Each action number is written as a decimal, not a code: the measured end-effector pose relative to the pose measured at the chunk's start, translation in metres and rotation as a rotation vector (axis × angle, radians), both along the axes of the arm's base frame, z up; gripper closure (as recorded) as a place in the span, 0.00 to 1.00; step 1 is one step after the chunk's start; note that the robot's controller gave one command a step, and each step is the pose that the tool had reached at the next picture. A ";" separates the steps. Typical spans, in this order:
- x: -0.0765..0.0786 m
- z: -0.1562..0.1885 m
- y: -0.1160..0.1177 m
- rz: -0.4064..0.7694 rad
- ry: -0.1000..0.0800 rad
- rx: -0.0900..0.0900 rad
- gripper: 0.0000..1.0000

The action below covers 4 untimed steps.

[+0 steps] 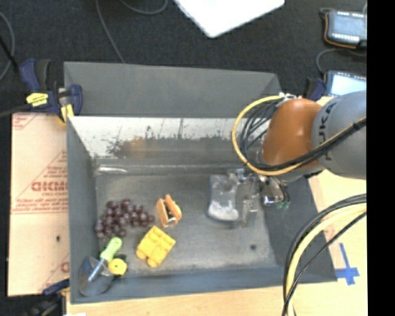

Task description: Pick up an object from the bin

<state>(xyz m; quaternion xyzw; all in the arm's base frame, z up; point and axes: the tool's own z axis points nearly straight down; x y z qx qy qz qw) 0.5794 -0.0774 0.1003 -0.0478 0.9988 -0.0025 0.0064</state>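
The light is moderate and even, and it seems to fall from above, because the shadows are short and soft. The back wall of the bin (173, 133), toward 12 o'clock, is the brightest part of the metal and carries a faint warm reflection near 11 o'clock. The floor is a duller grey and darkens slightly at 3 o'clock under the arm's orange cover (290, 133), which shows a soft highlight. At 8 o'clock the yellow block (155, 245) and the dark grapes (120, 217) throw only thin shadows. A white sheet (228, 12) at 12 o'clock, outside the bin, glares.
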 end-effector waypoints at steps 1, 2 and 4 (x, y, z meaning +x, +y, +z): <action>0.045 -0.022 0.015 -0.039 0.011 0.004 1.00; 0.045 -0.022 0.015 -0.038 0.011 0.004 1.00; 0.049 0.069 0.010 -0.058 0.005 0.004 1.00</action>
